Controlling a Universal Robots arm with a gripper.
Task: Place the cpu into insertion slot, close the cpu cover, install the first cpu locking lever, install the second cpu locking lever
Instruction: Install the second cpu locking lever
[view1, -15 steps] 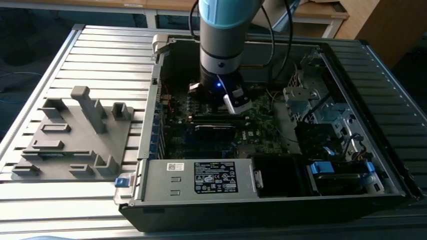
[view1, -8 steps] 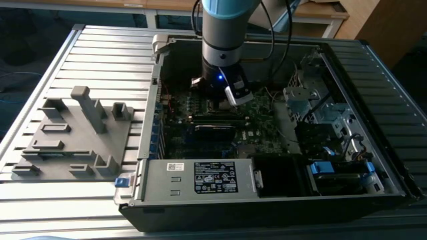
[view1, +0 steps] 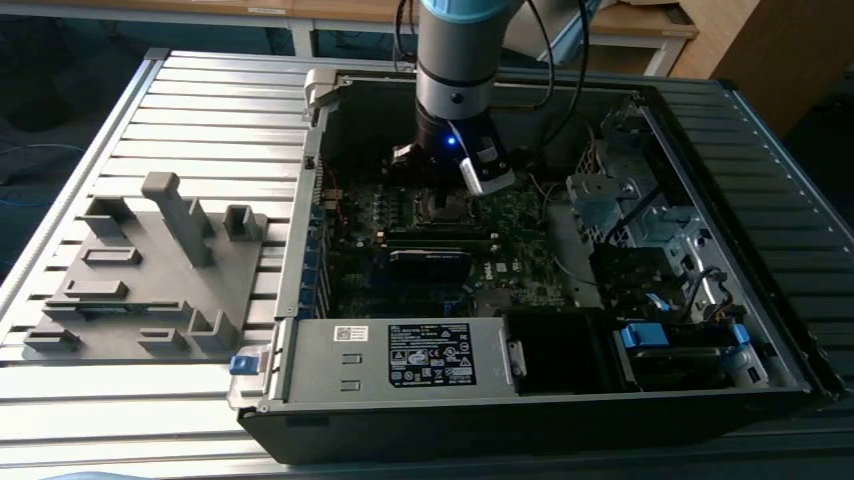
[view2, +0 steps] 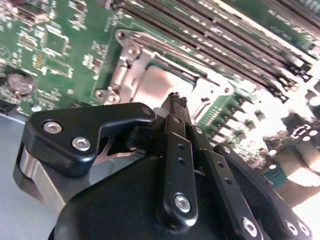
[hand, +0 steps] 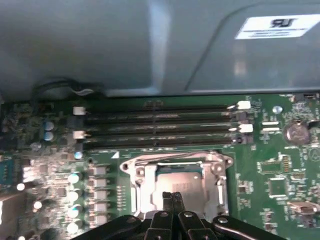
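Dull silver cpu sits framed by the cpu cover.

Slatted metal table, wooden desks behind

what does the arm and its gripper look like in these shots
The arm is a silver-grey tube with a pale blue joint cap and dark cables alongside. A blue light glows on its black wrist. The gripper has slim black linkage fingers with silver screws.
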